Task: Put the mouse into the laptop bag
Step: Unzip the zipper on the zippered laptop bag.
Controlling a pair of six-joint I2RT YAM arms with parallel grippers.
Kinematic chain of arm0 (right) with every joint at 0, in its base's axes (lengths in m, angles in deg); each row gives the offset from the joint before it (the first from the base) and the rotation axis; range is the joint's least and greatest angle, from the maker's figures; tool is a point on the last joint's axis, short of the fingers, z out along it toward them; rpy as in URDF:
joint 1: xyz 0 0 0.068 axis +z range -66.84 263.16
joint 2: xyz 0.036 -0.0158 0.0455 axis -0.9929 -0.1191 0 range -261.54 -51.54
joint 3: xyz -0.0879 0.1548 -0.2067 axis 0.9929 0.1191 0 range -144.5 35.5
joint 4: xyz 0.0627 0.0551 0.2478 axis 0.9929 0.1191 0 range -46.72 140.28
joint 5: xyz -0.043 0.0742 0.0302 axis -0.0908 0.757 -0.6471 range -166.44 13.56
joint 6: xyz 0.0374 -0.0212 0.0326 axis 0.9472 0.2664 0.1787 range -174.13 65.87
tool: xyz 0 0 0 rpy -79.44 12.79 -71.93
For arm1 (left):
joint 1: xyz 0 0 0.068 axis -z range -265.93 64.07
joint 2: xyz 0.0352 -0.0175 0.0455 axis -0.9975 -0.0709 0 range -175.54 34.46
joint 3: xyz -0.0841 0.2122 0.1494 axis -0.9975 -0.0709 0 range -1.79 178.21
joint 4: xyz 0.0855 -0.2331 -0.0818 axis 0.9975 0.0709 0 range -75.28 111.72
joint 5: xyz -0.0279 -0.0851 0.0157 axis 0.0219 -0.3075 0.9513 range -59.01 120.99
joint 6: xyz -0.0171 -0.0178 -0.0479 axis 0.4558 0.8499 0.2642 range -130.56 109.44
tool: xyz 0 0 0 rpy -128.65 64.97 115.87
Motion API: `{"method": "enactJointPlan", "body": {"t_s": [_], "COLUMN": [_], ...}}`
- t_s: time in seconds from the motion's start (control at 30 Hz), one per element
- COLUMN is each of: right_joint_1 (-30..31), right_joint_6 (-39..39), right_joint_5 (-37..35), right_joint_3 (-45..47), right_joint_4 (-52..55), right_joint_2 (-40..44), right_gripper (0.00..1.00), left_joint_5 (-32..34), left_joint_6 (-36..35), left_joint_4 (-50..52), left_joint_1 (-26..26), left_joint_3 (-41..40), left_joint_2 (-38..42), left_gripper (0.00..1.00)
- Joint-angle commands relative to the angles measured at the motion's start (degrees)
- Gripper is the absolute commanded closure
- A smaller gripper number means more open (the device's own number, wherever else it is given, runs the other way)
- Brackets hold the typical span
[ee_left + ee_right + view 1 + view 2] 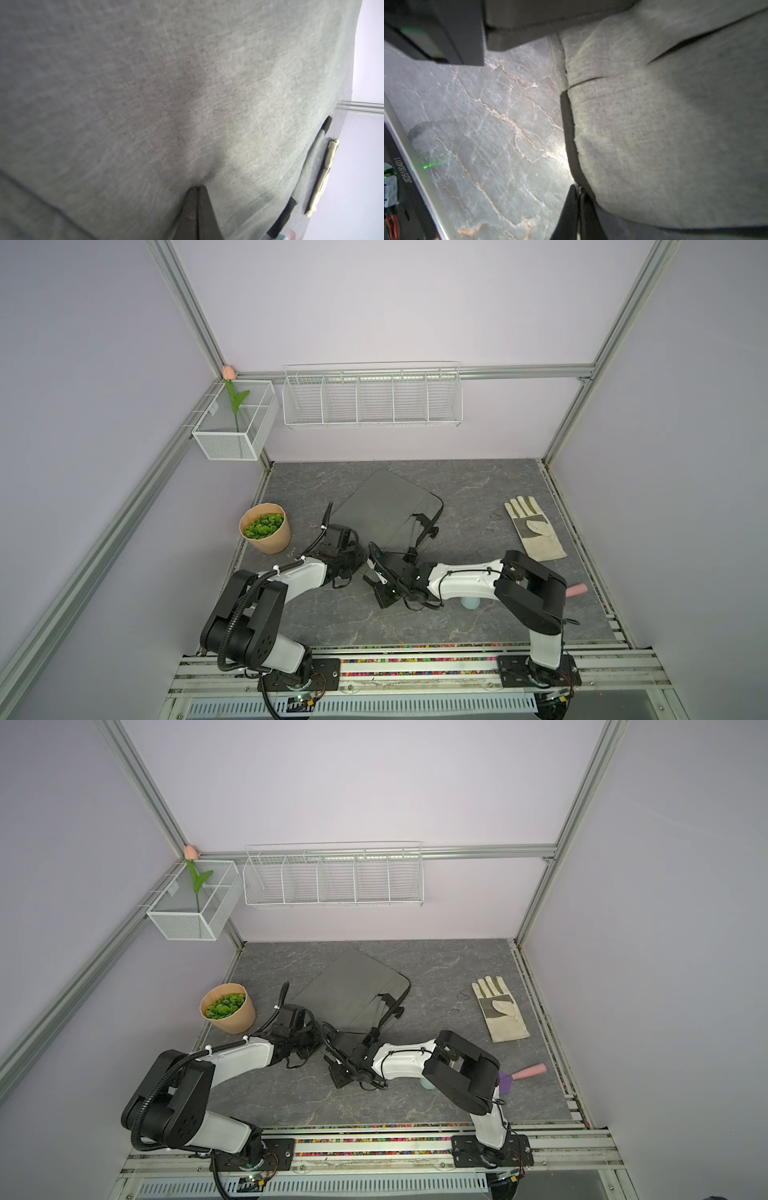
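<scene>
The grey laptop bag (384, 506) lies flat and slanted in the middle of the table in both top views, strap handles (424, 526) toward the right. Both arms reach to its near corner. In the left wrist view my left gripper (197, 188) is shut, tips pinched into puckered grey fabric (187, 93). In the right wrist view my right gripper (578, 187) is shut where the bag's black zipper edge (568, 124) runs into the tips. The pale mint mouse (469, 603) sits on the table under my right forearm, mostly hidden, and neither gripper touches it.
A paper pot of green leaves (264, 533) stands left of the bag. A white-and-grey glove (534, 529) lies at the right. A purple piece with a pink handle (528, 1072) lies near the right arm's elbow. Wire baskets (372, 396) hang on the back wall.
</scene>
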Motion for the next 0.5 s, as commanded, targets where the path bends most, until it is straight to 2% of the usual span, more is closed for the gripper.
{"method": "enactJointPlan", "body": {"t_s": [0.0,0.47], "right_joint_1": [-1.5,-10.88], "right_joint_6": [-0.75,-8.97], "right_joint_5": [0.49,-1.2], "right_joint_3": [3.2,2.99], "right_joint_4": [3.72,8.33], "right_joint_2": [2.29,5.35], "right_gripper": [0.93,0.93], "left_joint_5": [6.54,8.56], "left_joint_6": [-0.01,-2.69], "left_joint_4": [13.08,14.38], "left_joint_1": [-1.43,-3.61], "left_joint_3": [-5.4,-7.48], "left_joint_2": [-5.28,-7.7], "left_gripper": [1.0,1.0]}}
